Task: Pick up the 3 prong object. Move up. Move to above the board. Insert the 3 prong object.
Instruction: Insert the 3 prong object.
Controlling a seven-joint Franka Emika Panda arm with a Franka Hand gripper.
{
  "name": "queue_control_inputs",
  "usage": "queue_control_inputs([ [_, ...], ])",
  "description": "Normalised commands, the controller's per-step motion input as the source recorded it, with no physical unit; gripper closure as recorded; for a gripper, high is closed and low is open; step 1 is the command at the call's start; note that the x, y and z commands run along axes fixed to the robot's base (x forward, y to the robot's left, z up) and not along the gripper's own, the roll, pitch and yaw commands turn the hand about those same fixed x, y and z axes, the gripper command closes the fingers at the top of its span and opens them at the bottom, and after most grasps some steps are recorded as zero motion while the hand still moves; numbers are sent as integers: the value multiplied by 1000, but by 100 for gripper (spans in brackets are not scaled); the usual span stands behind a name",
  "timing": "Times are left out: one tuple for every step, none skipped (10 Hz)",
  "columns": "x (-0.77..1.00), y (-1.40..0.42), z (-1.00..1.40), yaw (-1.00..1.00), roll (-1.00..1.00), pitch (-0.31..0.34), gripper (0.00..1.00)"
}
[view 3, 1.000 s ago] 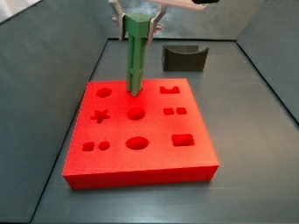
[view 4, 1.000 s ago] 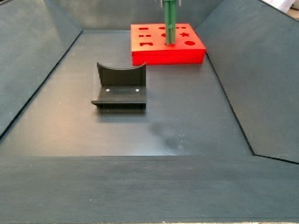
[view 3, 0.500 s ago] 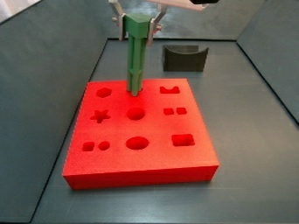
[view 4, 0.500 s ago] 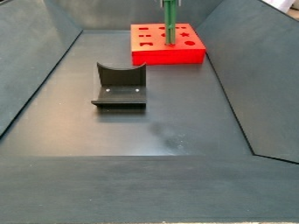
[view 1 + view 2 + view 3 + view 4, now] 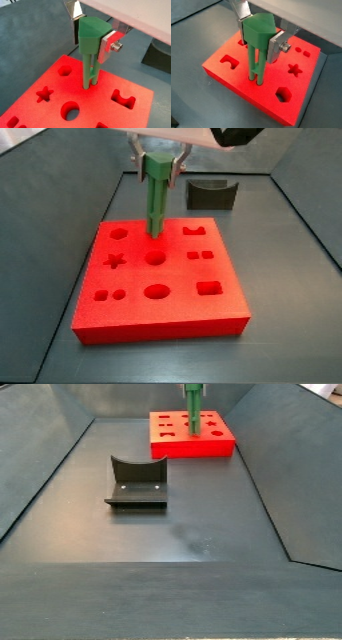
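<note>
The gripper (image 5: pixel 93 34) stands over the board (image 5: pixel 167 308), its silver fingers (image 5: pixel 276 46) clamped on the head of the peg (image 5: pixel 156 198), which rises upright from the board's top. That column blocks passage above the board's far half; the near half, with its open recesses, lies clear from above. The board sits near the far end of the bin, its right side just beside the sloped wall (image 5: pixel 54 218), leaving only a narrow strip of floor there. On its other side the floor (image 5: pixel 287 248) is wider. The fixture (image 5: pixel 136 482) stands well apart from the board, with bare floor all round it in both side views.
</note>
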Motion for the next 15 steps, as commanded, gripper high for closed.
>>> queue_control_inputs([
  [-77,103,-643,0,23,-243,100],
  [0,163,-800,0,0,-204,100],
  [0,149,-846,0,0,-190,100],
  [-14,120,-831,0,0,-201,100],
  [-43,80,-814,0,4,-211,100],
  [-86,49,-803,0,29,-224,100],
  [-149,11,-786,0,73,-234,100],
  [-217,0,-717,0,89,-277,100],
  [-209,0,-649,0,87,-307,100],
  [-280,0,-577,0,87,-353,100],
  [-371,-43,-517,0,94,-387,100],
  [-380,-11,-500,17,94,-394,100],
  [-383,-34,-506,6,86,-393,100],
  [-363,-46,-497,14,74,-396,100],
  [-117,0,-609,0,76,-307,100],
])
